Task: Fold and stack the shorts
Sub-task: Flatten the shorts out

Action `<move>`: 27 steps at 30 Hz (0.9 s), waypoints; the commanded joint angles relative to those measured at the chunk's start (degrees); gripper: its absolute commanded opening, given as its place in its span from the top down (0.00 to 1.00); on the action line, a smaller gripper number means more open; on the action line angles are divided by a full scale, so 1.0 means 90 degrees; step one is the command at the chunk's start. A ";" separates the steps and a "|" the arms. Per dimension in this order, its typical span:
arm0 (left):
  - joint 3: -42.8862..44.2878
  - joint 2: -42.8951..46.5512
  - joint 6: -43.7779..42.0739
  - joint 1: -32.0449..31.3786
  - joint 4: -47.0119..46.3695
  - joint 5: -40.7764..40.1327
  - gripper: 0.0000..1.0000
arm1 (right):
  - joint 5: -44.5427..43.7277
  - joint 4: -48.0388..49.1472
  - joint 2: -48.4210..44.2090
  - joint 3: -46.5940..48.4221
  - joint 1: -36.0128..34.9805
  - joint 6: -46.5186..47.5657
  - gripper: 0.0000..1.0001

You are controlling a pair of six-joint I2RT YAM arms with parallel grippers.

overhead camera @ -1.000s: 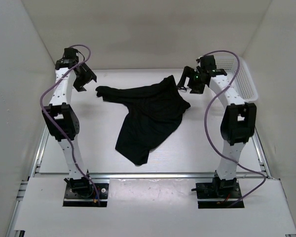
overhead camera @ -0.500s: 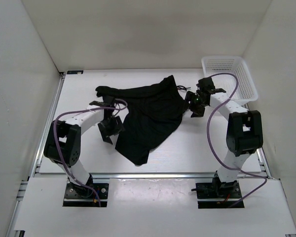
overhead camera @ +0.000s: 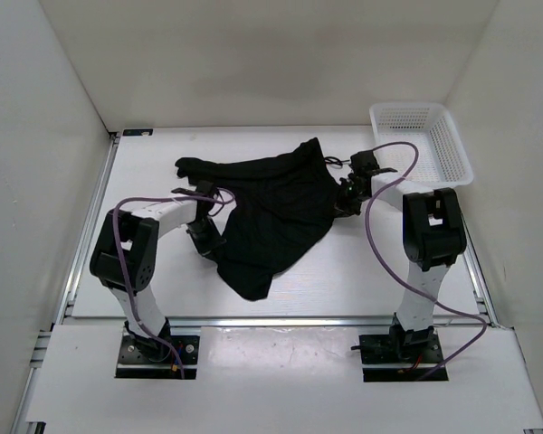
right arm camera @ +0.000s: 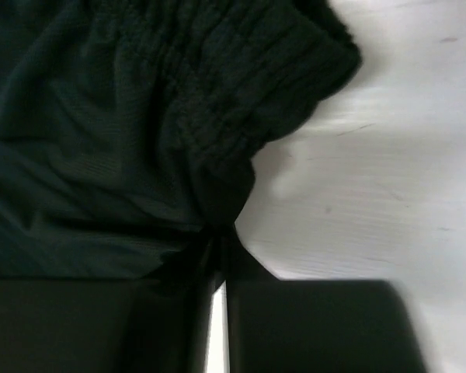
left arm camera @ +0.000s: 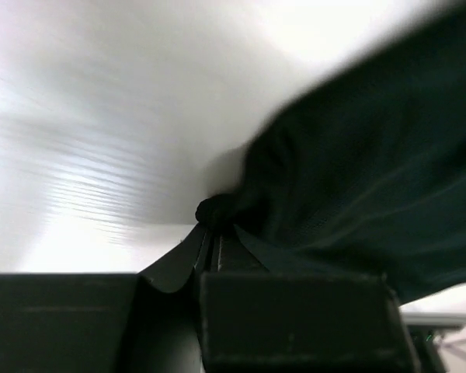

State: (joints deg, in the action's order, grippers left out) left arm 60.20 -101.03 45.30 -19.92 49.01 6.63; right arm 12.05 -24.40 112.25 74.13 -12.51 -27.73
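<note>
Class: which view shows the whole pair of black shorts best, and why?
The top external view: the shorts show nearly whole, spread out. The left wrist view shows only a blurred edge pinched in the left gripper; the right wrist view, only gathered fabric in the right gripper.

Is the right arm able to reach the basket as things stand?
Probably yes: the basket sits close beyond the right gripper with nothing between, though that gripper is shut on the shorts.
</note>
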 commanded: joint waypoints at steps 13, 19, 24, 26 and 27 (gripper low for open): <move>0.3552 -0.0666 -0.1253 0.1930 0.1526 -0.1382 0.84 | -0.0363 -0.0628 -0.2168 -0.1262 -0.0249 -0.0337 1.00; 0.4658 -0.1100 -0.1449 0.1989 0.2092 -0.1323 0.43 | -0.0899 -0.0785 -0.2578 -0.1585 -0.0602 -0.0650 0.53; 0.3577 0.0120 -0.1391 0.1736 0.2025 -0.1391 0.16 | -0.1056 -0.0785 -0.3028 -0.1801 -0.0437 -0.0650 0.52; 0.2504 0.0804 -0.1254 0.1502 0.1801 -0.1178 0.37 | -0.1056 -0.0785 -0.3028 -0.1879 -0.0378 -0.0650 0.56; 0.2104 0.0990 -0.1254 0.1414 0.1452 -0.0703 0.44 | -0.1056 -0.0785 -0.3028 -0.1966 -0.0377 -0.0650 0.56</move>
State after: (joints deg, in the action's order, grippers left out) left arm 85.84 -100.09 33.78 -4.38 63.83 -4.23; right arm 4.21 -31.14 86.76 57.39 -16.75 -33.06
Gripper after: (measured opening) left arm 0.593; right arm 0.449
